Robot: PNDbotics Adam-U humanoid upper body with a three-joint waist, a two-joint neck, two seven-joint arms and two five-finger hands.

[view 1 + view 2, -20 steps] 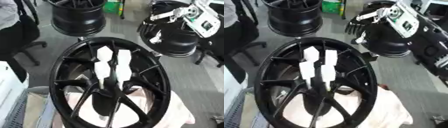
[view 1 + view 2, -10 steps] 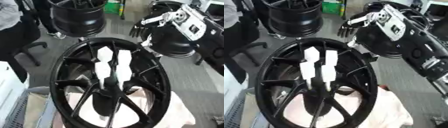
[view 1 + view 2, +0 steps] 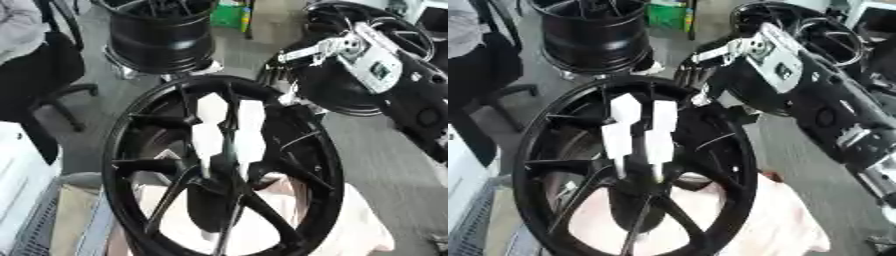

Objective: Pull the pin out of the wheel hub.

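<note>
While it fills most of the frame from centre to lower edge, the black wheel hub (image 3: 219, 165) lies nearly flat, its open face turned up and its spokes running in to a dark centre. White blocky pieces (image 3: 226, 132) stand upright in the middle of the wheel, in front of the spokes and just above the centre; whether one of them is the pin cannot be told, and no separate pin can be made out. Under the lower part of the wheel lies a pale pinkish cloth (image 3: 350, 225), spreading toward the lower right of the frame.

From the right side and the upper right corner comes the robot's right arm (image 3: 833, 115), black with a silver-white plate near the wrist. Its right hand (image 3: 697, 75) sits at the upper right of the wheel's rim, dark fingers pointing down and close to the rim; whether they touch it, and whether they are straight or curled, cannot be told. The left hand shows in neither view.

At the upper left of the frame a second black rim (image 3: 157, 35) stands on the grey floor, well apart from the main wheel. Behind the arm, at the upper right, sits another dark wheel (image 3: 350, 60).
</note>
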